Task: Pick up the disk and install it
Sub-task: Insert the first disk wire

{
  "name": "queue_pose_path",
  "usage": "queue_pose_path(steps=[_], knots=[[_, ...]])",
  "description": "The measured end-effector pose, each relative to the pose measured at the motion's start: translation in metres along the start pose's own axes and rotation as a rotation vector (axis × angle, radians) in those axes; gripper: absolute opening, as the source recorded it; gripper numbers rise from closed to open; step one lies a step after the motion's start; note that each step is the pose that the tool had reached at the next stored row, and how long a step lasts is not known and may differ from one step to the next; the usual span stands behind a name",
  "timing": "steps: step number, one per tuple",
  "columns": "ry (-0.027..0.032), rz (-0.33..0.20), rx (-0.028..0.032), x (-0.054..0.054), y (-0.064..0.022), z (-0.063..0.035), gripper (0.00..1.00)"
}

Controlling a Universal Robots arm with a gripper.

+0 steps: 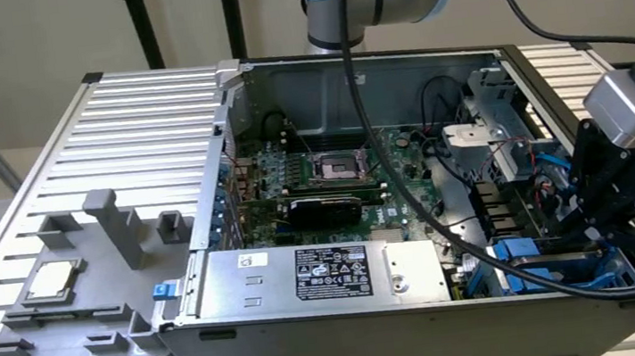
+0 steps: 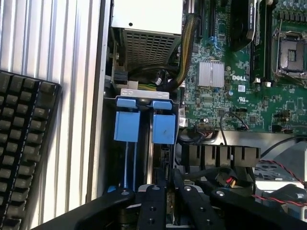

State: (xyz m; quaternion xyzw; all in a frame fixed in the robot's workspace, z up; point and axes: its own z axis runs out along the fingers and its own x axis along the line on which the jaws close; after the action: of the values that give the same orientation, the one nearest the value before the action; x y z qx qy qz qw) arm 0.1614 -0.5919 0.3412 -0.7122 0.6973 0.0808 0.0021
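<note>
In the wrist view, two drive carriers stand edge-on in the bay at the corner of the open computer case (image 1: pixel 348 336). Each shows a bright blue tab. The disk (image 2: pixel 163 128) is the one whose grey edge runs back toward my fingers. The other carrier (image 2: pixel 127 125) sits beside it with a blue rail. My gripper (image 2: pixel 170 199) is right at the disk's near end. Its black fingers (image 2: pixel 152 206) are drawn close together and hold a carrier's thin edge between them. In the exterior view the gripper (image 1: pixel 597 240) hangs over the blue carriers (image 1: pixel 520 254) at the case's right front corner.
The motherboard (image 1: pixel 330 176) with its empty CPU socket fills the case's middle, and the grey power supply box (image 1: pixel 317 277) lies along the front. Black cables (image 1: pixel 417 211) cross the case. A grey fixture tray (image 1: pixel 68 296) holds a small chip at the exterior view's left. A keyboard (image 2: pixel 24 153) lies outside the case.
</note>
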Motion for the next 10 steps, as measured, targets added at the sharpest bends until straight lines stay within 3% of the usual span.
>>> queue_pose_path(steps=[10], knots=[[-0.0061, 0.056, 0.0065, 0.0, 0.0005, 0.0, 0.16]])
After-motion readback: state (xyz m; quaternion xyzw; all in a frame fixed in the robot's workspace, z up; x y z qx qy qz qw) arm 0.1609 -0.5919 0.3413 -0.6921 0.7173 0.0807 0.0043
